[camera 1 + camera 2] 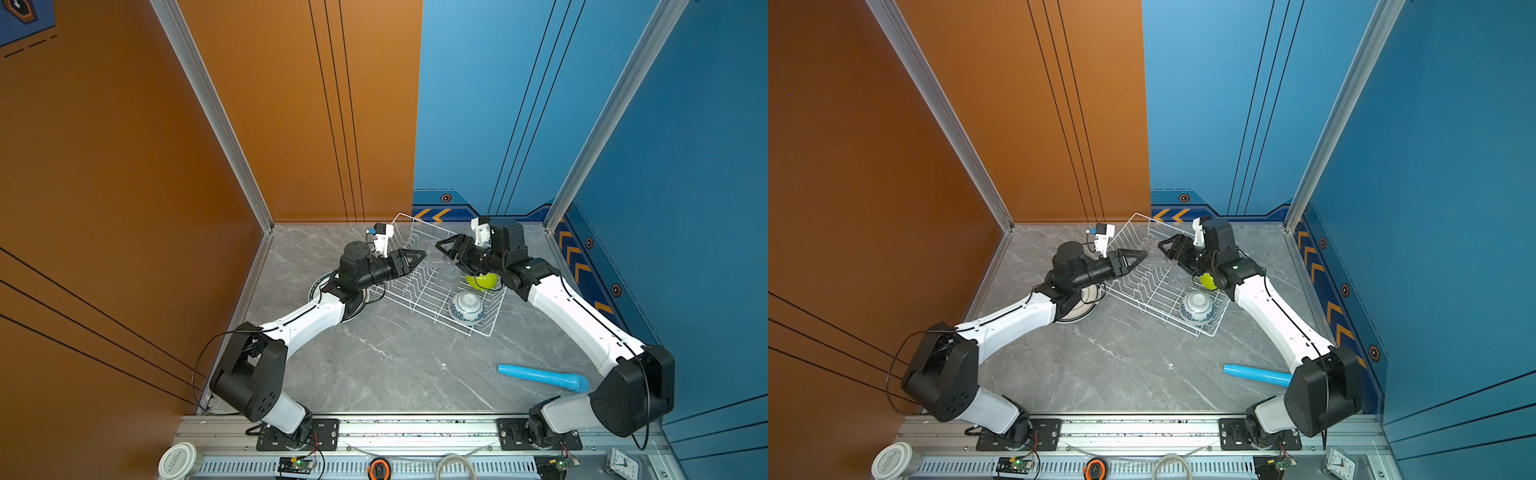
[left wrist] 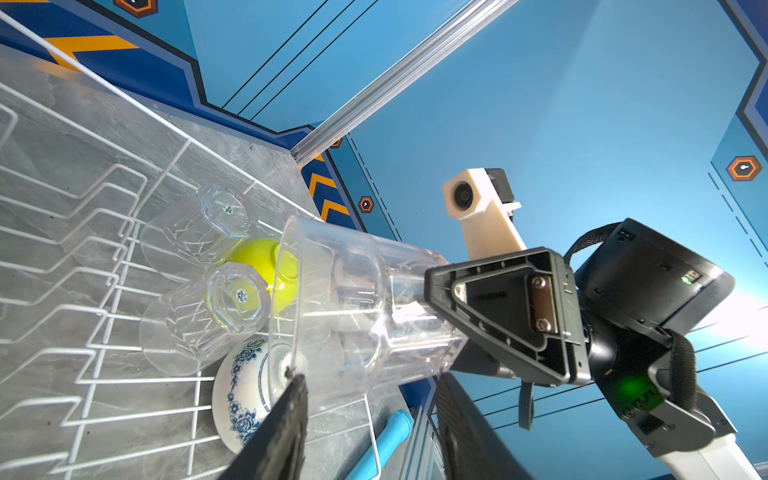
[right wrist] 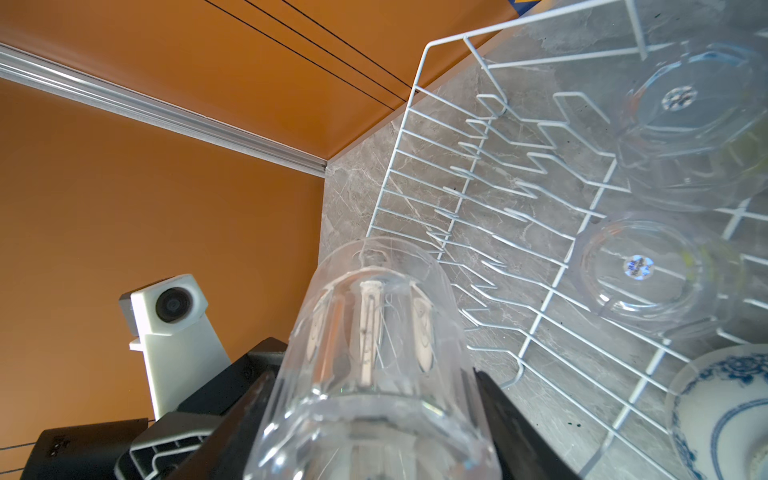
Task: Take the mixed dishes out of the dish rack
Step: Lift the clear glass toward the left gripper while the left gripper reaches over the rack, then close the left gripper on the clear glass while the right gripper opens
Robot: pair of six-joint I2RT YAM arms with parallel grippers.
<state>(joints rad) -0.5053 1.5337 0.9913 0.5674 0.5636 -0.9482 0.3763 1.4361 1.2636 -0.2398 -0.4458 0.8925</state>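
Note:
My right gripper (image 1: 440,246) (image 3: 374,374) is shut on the base of a clear glass cup (image 2: 357,307) (image 3: 374,311), held sideways above the dish rack (image 1: 415,284) (image 1: 1212,332). My left gripper (image 1: 422,253) (image 2: 370,380) faces it, open. One of its fingertips (image 2: 296,380) lies at the cup's rim; contact is unclear. Two more clear cups (image 2: 199,228) (image 2: 199,320) stand upside down in the rack. Beside them are a lime-green bowl (image 1: 482,281) and a white-and-blue bowl (image 1: 466,306), both overturned. A dark-rimmed plate (image 1: 318,286) lies on the table under my left arm.
A light blue tube (image 1: 544,377) lies on the grey table near the right arm's base. The orange wall on the left and the blue wall at the back and right stand close to the rack. A white jar (image 1: 178,460) and a small clock (image 1: 622,463) sit on the front rail.

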